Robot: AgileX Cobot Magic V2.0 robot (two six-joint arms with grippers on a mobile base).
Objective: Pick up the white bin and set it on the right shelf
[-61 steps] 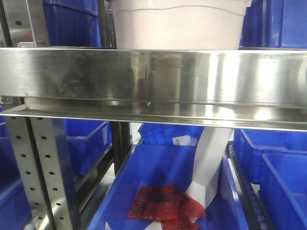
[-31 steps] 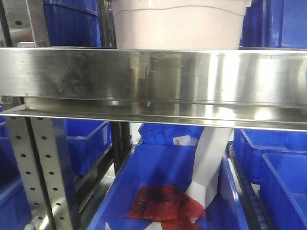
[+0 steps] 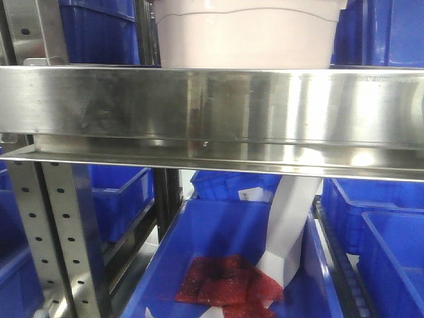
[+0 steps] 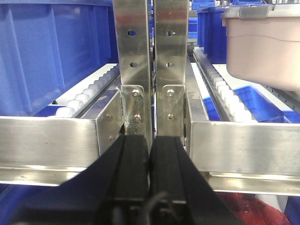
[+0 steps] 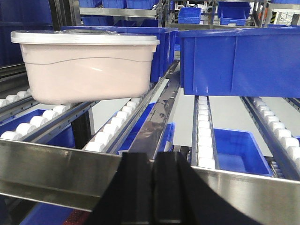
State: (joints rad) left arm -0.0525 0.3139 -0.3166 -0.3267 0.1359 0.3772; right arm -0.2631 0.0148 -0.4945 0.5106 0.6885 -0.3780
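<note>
White bin (image 5: 89,68): on roller lane of right shelf (image 3: 212,109), 10 o'clock in right wrist view. Rigid glossy plastic, likely slippery, bulky; grip under lid rim, both ends. Left gripper (image 4: 150,154), right gripper (image 5: 153,173): jaws closed, empty. Blue bins (image 5: 239,58) at 2 o'clock.

Lighting was bright and even, apparently from overhead. Hot glare patches sat on the stainless front rail (image 3: 218,106), strongest toward its right end, with smeared reflections across it. The white bin (image 5: 89,65) looked slightly washed out, its lid glossy. The left gripper (image 4: 150,183) and right gripper (image 5: 157,187) were dark, soft-focus silhouettes. The area under the shelf was shadowed. The front view was mildly grainy.
</note>
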